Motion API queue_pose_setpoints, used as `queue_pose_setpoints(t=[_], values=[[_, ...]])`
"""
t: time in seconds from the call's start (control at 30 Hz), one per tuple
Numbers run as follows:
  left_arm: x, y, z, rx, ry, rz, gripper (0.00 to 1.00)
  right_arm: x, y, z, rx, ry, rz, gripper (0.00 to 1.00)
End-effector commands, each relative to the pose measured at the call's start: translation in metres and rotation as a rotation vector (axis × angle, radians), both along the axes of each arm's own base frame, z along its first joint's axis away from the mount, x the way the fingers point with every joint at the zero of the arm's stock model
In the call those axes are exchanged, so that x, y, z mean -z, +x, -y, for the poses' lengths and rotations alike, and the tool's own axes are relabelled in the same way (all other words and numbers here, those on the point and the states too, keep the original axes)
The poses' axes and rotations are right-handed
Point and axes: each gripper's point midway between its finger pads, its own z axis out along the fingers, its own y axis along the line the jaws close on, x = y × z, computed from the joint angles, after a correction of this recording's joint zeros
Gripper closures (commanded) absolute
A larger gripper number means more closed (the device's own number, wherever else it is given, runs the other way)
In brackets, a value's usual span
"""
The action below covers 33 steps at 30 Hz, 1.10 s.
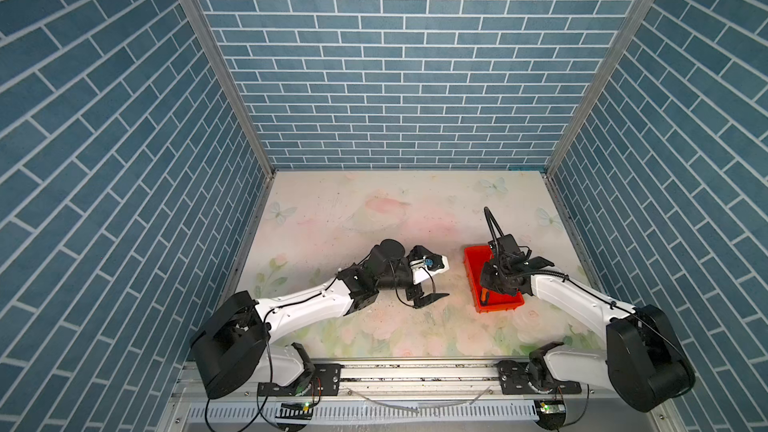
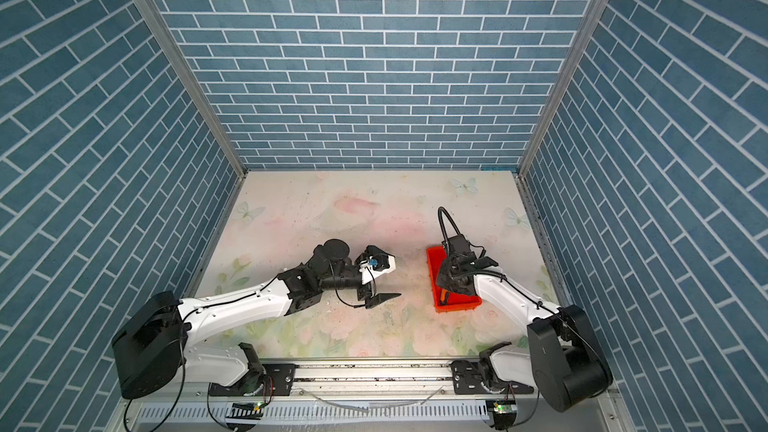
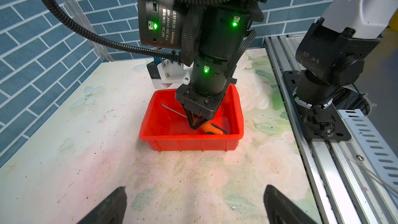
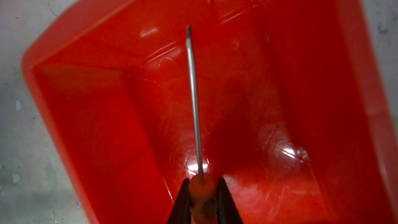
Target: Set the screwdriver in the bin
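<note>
Right claw [image 3: 197, 126] grips screwdriver [image 3: 213, 129] by its handle, low inside bin [image 3: 193, 145], likely for a short drop; left claw [image 3: 195, 188] open, idle nearby.

A pale counter [image 1: 374, 209], printed with faded flowers and butterflies and speckled with dirt, lies between blue brick-pattern walls [image 1: 399, 56]. An aluminium rail [image 1: 415, 384] and a slotted cable duct [image 1: 374, 411] run along its near edge.

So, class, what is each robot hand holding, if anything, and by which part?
The right hand grips the small orange-handled screwdriver by its handle, inside the red plastic bin; the left hand is open, empty.
</note>
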Motion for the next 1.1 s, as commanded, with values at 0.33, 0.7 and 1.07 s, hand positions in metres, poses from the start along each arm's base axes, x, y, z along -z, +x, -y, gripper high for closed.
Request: queue_pose_setpoints(t=[0.33, 0.7, 1.07], values=[[-0.004, 0.001, -0.001, -0.017, -0.009, 0.023, 0.0, -0.025, 0.011, 0.011, -0.007, -0.037, 0.115, 0.47], [-0.008, 0.049, -0.045, -0.246, -0.073, -0.045, 0.0, -0.115, 0.05, 0.026, -0.033, -0.083, 0.426, 0.16], [0.022, 0.121, -0.169, -0.775, 0.029, -0.037, 0.0, -0.175, 0.099, 0.072, -0.017, -0.35, 0.827, 0.07]])
